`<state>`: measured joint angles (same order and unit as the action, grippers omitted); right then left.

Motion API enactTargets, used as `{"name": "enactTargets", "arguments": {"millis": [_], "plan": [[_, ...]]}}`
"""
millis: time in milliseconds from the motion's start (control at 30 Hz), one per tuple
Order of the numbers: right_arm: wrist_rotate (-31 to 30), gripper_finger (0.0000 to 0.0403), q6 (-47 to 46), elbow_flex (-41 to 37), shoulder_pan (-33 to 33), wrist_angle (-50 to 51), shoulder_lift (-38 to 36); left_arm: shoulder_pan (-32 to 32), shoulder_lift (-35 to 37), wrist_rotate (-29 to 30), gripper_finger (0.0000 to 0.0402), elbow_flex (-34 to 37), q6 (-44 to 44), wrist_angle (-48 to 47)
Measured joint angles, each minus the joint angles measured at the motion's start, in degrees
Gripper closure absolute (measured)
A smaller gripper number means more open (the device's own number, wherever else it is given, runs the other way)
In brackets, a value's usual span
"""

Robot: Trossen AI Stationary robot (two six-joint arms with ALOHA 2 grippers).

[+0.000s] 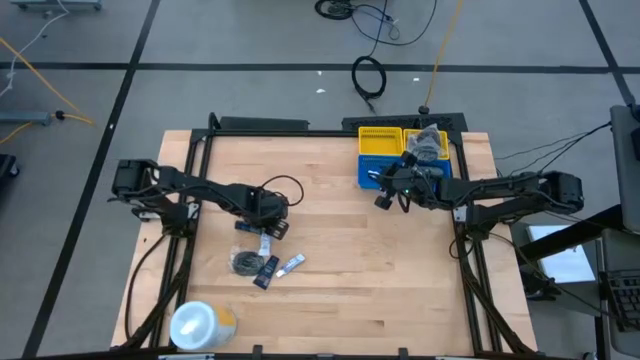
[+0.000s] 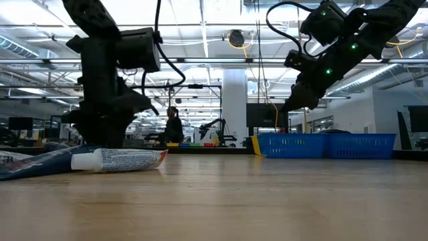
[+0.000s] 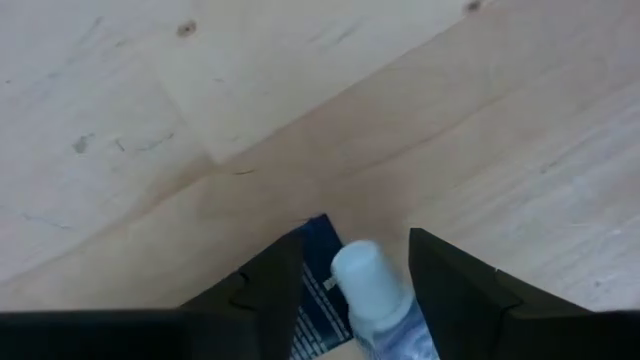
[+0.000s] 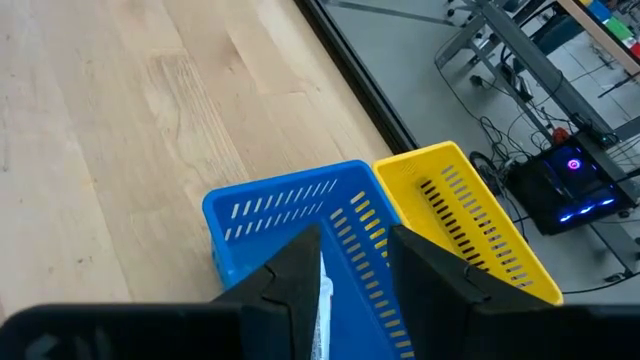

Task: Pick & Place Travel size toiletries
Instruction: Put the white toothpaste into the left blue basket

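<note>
Several travel size toiletries lie in a cluster on the wooden table: a white-capped tube (image 3: 365, 290) on a dark blue packet (image 3: 315, 285), a dark round piece (image 1: 245, 263), a navy tube (image 1: 267, 272) and a small white tube (image 1: 292, 263). My left gripper (image 3: 355, 245) points straight down, open, with one finger on each side of the tube's cap. My right gripper (image 4: 355, 235) hangs open over the near corner of the blue basket (image 4: 270, 215). A white strip (image 4: 319, 295) shows in its gap beside one finger; I cannot tell what it is. My left gripper comes from above with its fingers (image 3: 450, 290) astride the white cap (image 3: 360, 270) of the tube, which lies flat on the table. Whether either finger touches the cap cannot be told.
A yellow basket (image 1: 380, 140) stands behind the blue one (image 1: 378, 172) at the far right. A large white-and-yellow roll (image 1: 200, 325) sits at the near left edge. Bare wood stretches across the table's middle and near right.
</note>
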<state>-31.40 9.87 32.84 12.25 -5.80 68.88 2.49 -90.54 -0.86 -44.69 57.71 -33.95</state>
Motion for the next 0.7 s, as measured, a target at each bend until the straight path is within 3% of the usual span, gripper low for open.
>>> {"name": "enactTargets", "arguments": {"millis": [100,333,700], "plan": [[0.02,0.0289,0.00,0.00,0.00,0.00,0.00,0.01,-0.04,0.11,0.0255,0.04,0.01,-0.26],[0.07,0.0289,0.00,0.00,0.00,0.00,0.00,0.08,-0.07,-0.70,0.0378,0.07,-1.24,-0.01],[0.11,0.0289,0.01,0.00,0.00,0.00,0.00,0.08,-0.26,-0.72,0.0401,-0.43,-4.12,0.15]]}}
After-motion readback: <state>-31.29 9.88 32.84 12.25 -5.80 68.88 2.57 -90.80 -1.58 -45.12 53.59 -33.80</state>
